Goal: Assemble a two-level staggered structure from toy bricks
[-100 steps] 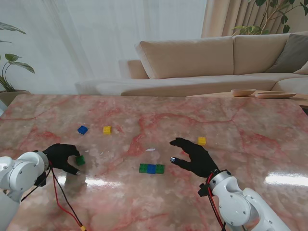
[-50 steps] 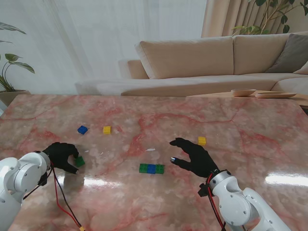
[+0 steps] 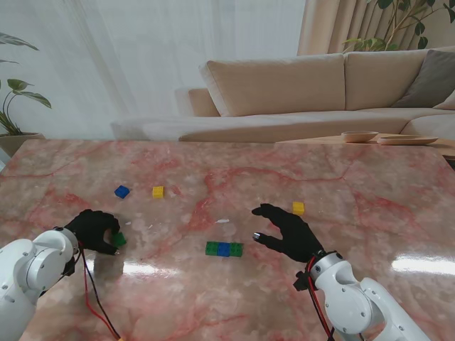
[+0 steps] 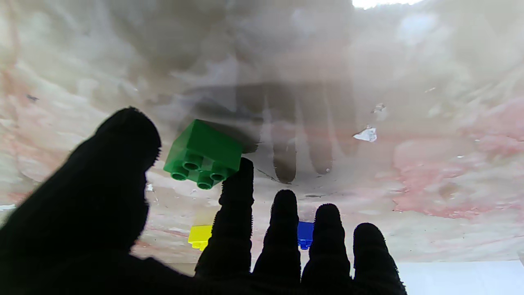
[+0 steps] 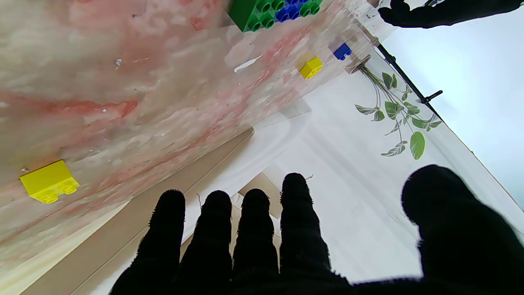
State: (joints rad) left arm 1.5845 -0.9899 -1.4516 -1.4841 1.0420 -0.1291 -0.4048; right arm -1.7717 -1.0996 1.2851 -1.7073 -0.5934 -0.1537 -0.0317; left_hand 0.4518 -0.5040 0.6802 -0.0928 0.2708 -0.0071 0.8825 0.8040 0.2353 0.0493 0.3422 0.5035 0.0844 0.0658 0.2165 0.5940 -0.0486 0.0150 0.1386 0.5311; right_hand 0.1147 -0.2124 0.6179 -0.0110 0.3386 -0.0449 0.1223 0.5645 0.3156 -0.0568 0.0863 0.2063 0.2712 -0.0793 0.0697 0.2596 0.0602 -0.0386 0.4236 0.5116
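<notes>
Just changed: left hand (image 3: 94,229) has drawn slightly nearer to me, the green brick (image 4: 203,155) not yet pinched between thumb and forefinger
Meaning: second-level piece not yet secured; green-blue-green row (image 3: 224,249) awaits it
Right hand (image 3: 288,231): unmoved, fingers spread, empty

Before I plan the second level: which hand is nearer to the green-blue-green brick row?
The right hand. It hovers open just to the right of the brick row. The left hand is far to the left, open around a loose green brick.
</notes>
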